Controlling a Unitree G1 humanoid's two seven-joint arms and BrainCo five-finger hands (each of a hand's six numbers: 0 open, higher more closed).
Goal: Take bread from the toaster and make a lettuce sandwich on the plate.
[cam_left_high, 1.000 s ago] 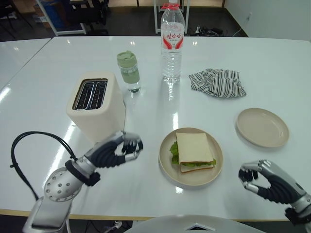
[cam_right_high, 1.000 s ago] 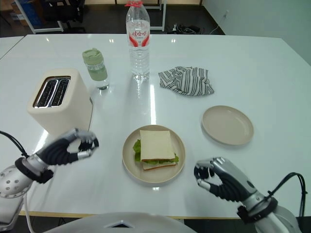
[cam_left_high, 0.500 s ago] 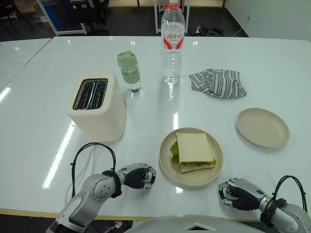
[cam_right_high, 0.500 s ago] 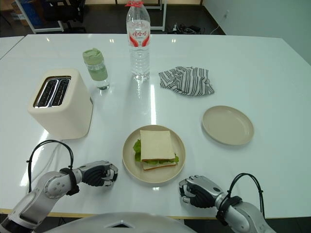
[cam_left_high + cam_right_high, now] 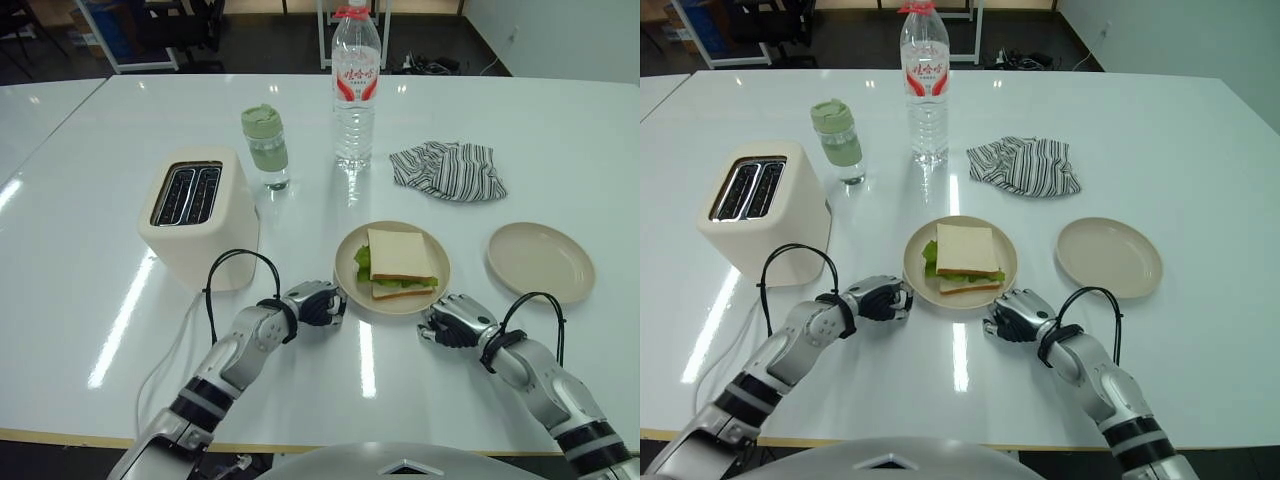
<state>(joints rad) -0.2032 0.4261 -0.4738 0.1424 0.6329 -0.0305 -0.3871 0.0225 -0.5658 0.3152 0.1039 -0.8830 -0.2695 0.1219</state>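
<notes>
Between left hand [image 5: 318,303] and right hand [image 5: 450,325], both fisted empty, sandwich [image 5: 402,262] lengthwise front-to-back

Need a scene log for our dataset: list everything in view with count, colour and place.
glossy white table: one, white, under everything
cream two-slot toaster: one, cream, table's left side
pale green lidded tumbler: one, green over clear, behind the toaster's right corner
clear plastic water bottle: one, clear with red cap and label, far centre
crumpled striped cloth: one, black and white, right of the bottle
beige round plate: one, beige, centre
white-bread lettuce sandwich: one, white and green, on that plate
empty beige round plate: one, beige, right side
left robot hand: one, grey, curled, at the sandwich plate's near left
right robot hand: one, grey, curled, at its near right
</notes>
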